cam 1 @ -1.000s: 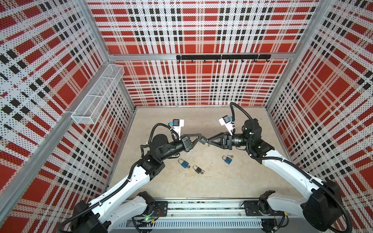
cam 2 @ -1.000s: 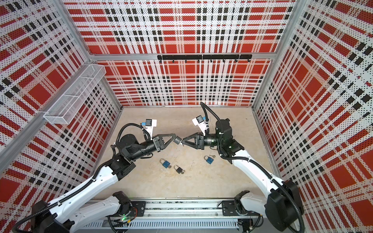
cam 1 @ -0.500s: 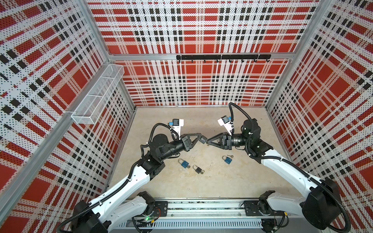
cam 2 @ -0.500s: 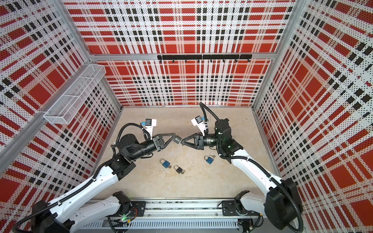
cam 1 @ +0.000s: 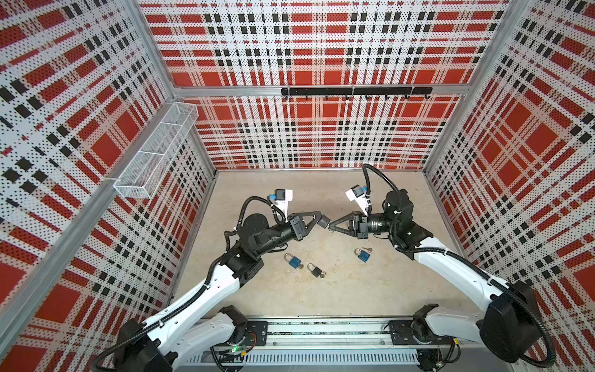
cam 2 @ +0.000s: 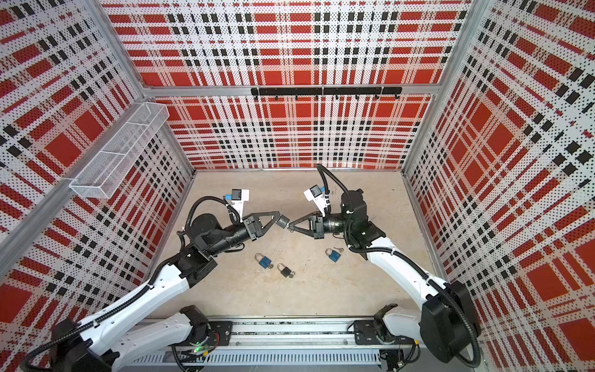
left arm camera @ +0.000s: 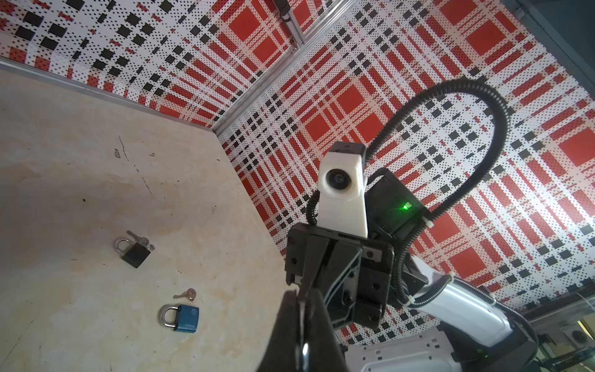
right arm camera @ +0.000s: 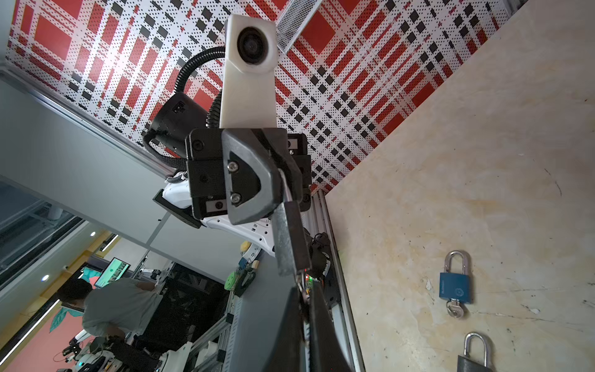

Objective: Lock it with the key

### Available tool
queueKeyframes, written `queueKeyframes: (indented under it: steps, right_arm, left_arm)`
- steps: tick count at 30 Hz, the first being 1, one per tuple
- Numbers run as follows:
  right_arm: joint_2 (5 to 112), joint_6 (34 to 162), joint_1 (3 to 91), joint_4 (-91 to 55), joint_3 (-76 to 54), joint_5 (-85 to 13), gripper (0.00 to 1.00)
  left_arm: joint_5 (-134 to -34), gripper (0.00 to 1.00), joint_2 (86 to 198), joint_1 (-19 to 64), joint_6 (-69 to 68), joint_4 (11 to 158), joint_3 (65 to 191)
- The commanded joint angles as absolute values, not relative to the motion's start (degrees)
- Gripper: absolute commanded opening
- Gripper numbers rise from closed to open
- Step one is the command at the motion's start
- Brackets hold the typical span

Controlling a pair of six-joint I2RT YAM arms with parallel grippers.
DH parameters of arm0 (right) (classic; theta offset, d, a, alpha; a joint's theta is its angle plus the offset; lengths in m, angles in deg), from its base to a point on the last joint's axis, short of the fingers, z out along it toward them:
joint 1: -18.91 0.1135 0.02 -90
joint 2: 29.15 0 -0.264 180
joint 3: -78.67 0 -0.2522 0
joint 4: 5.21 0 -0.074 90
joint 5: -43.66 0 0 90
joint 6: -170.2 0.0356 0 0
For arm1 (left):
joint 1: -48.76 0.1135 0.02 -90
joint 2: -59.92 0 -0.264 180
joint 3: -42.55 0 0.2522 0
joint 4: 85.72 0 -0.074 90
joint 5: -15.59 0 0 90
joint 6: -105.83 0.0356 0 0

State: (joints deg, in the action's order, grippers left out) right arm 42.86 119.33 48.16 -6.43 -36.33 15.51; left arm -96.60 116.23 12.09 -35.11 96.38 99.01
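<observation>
The walls (cam 1: 322, 48) carry a red, white and black plaid speckled all over with fine dots, and the floor (cam 1: 354, 290) is mottled cream-beige with faint dark scratches. The left arm (cam 1: 209, 286) and the right arm (cam 1: 450, 267) have white links, black joints and black ribbed cables, while the wire basket (cam 1: 154, 154) is white and the hook rail (cam 1: 354, 91) black. Of the 4 floor locks, the left blue padlock (cam 1: 294, 261) and the right blue padlock (cam 1: 363, 255) have blue bodies and the two black padlocks black ones, all with silver shackles; the raised padlock (cam 1: 324, 221) is dark grey.

Two blue padlocks (cam 1: 294, 261) (cam 1: 363, 256), three dark padlocks (cam 1: 316, 271) (cam 1: 324, 221), at least three keys (cam 1: 368, 249) (cam 1: 301, 266) (cam 1: 322, 274)
</observation>
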Motion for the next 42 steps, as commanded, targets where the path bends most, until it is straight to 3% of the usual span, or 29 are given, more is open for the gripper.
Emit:
queueKeyframes:
  steps: [1, 17, 25, 34, 42]
  right_arm:
    - [43.0, 118.8, 48.8, -3.0, -36.0, 16.6, 0.0]
    - [40.0, 119.1, 48.6, -3.8, -39.2, 15.5, 0.0]
    - [36.5, 114.9, 43.4, -11.9, -40.3, 12.1, 0.0]
    - [34.7, 116.8, 31.7, -14.5, -42.8, 10.9, 0.0]
    - [34.4, 114.0, 30.7, -18.0, -43.1, 9.9, 0.0]
  left_arm:
    - [-95.8, 0.0, 116.3, 12.6, -35.7, 99.4, 100.6]
    - [-101.2, 0.0, 112.5, 23.5, -38.4, 99.9, 100.0]
    - [-102.7, 0.0, 113.4, 25.1, -36.4, 94.7, 96.5]
    - [-96.9, 0.0, 126.7, 16.6, -28.0, 88.9, 96.7]
    - [-97.0, 0.0, 145.4, 12.0, -20.3, 86.4, 107.0]
